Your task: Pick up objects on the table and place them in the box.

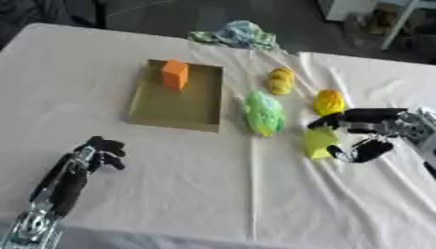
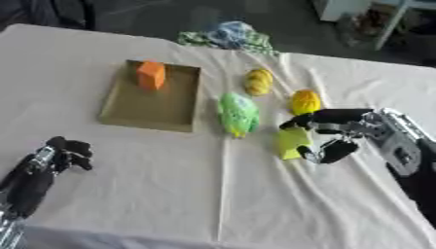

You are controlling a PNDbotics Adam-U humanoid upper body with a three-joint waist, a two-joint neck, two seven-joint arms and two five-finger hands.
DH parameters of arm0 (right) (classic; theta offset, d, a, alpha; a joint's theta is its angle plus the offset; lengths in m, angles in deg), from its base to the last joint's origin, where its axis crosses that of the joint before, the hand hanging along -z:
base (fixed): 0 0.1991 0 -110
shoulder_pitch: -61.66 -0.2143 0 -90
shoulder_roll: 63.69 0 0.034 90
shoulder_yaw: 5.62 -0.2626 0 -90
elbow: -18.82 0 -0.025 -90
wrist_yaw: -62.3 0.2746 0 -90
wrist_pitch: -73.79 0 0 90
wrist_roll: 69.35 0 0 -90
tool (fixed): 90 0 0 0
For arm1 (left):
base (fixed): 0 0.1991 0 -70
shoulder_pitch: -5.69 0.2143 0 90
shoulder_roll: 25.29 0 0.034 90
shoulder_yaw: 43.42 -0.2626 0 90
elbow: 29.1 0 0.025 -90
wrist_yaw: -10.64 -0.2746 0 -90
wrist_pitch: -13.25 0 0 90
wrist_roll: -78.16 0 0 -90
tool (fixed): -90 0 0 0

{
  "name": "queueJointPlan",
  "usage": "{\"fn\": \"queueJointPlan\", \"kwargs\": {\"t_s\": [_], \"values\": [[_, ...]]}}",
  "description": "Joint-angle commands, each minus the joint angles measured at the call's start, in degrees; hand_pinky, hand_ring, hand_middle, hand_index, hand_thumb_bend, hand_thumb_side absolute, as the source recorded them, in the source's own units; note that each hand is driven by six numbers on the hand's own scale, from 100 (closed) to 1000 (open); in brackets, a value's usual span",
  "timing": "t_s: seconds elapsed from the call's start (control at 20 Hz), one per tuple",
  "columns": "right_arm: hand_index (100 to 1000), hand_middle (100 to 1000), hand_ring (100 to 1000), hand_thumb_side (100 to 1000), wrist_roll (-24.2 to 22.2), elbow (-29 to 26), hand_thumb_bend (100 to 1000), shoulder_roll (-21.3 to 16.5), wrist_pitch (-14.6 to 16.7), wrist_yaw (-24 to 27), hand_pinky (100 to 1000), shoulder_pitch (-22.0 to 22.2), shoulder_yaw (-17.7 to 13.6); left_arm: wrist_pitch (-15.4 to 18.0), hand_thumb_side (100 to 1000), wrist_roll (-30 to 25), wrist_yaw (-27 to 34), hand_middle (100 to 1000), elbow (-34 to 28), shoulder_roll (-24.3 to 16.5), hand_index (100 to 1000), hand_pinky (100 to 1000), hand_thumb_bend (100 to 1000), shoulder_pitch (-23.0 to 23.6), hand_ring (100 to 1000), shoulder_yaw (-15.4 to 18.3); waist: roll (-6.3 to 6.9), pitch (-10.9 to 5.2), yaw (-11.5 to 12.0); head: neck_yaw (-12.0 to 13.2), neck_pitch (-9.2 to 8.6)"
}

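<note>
As right hand point(image 1: 362, 133) fingers point(image 1: 351, 116) straddle yellow-green block point(image 1: 320, 143), orange block point(image 1: 174, 74) in cardboard box point(image 1: 174, 109)

No readable text, labels, brands, numbers or signs are showing anywhere: none on the box point(image 1: 174, 104), the objects, or the cloth.

Head stereo pair, looking down; both share table point(image 1: 128, 160).
</note>
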Motion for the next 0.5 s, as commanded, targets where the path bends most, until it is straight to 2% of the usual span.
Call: {"fn": "queueJointPlan", "kwargs": {"t_s": [0.05, 0.2, 0.5], "values": [[1000, 906, 897, 297, -9.4, 0.9, 100, -0.6, 10.2, -1.5, 838, -0.9, -0.7, 0.0, 1000, 0.2, -0.1, 592, -0.7, -0.9, 726, 796, 100, -0.3, 554, 0.2, -0.43, -1.00, 0.0, -0.1, -0.06], [1000, 871, 880, 266, -8.6, 1.6, 100, 0.1, 10.4, -2.3, 832, -1.0, -1.0, 0.0, 1000, 0.2, -0.1, 591, -0.6, -0.9, 726, 796, 100, -0.3, 553, 0.3, -0.42, -0.98, 0.0, -0.1, -0.06], [948, 719, 799, 180, -4.4, 1.8, 100, 0.8, 10.5, -3.1, 800, -1.0, -2.1, 0.0, 1000, 0.2, -0.1, 591, -0.6, -0.8, 726, 796, 100, -0.4, 553, 0.3, -0.40, -0.99, 0.0, 0.0, -0.06]]}}
